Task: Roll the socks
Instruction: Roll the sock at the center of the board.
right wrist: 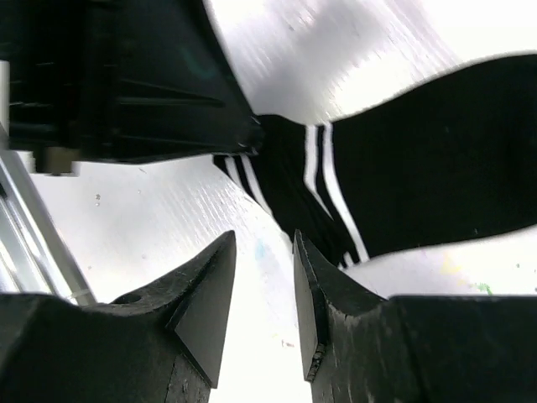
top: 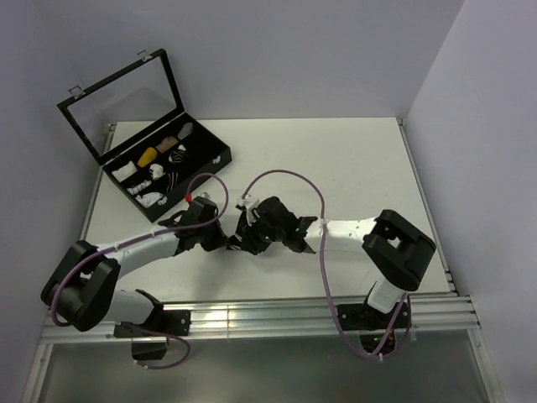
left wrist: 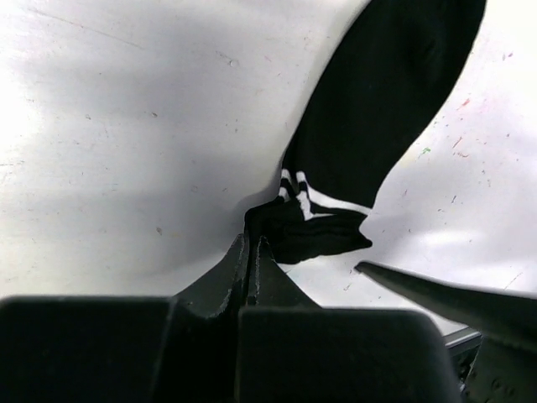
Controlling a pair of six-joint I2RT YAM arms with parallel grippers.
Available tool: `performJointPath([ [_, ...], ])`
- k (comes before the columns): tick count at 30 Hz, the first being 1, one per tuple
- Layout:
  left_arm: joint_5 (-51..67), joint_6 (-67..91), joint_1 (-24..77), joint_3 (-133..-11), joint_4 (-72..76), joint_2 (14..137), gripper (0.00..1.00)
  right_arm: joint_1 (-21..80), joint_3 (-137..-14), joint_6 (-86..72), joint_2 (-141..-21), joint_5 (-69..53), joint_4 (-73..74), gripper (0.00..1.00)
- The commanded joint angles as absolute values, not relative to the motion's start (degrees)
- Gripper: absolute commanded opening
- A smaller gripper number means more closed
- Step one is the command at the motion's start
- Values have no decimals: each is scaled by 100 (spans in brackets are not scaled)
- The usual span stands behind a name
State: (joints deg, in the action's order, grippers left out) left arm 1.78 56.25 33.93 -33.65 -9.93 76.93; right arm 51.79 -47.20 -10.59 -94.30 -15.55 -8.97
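The socks [left wrist: 377, 109] lie stretched out flat on the white bench [top: 336, 159], near its middle and between the two arms, with the striped cuff end nearest the tools. The left tool [left wrist: 252, 243] is clenched tight on the corner of that cuff, while the right tool [right wrist: 263, 239] hovers just beside the stripes with its jaws parted and nothing between them. No turn of fabric shows anywhere in view, so I judge the rolling barely begun: the cuff is pinched, but the whole length has yet to be wound up.
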Motion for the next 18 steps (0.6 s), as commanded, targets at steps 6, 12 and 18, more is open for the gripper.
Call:
performJointPath([
  [6, 474, 5651, 3375, -3805, -1503, 8007, 0, 5713, -4675, -422, -9290, -580, -1196, 42],
  [12, 580, 5651, 3358, -3867, -1590, 8068, 0, 5853, -4781, -255, -9597, -273, -1160, 42],
  [18, 738, 5634, 3261, -3876, -1617, 8051, 0, 5959, -4852, -158, -9870, -62, -1098, 43],
])
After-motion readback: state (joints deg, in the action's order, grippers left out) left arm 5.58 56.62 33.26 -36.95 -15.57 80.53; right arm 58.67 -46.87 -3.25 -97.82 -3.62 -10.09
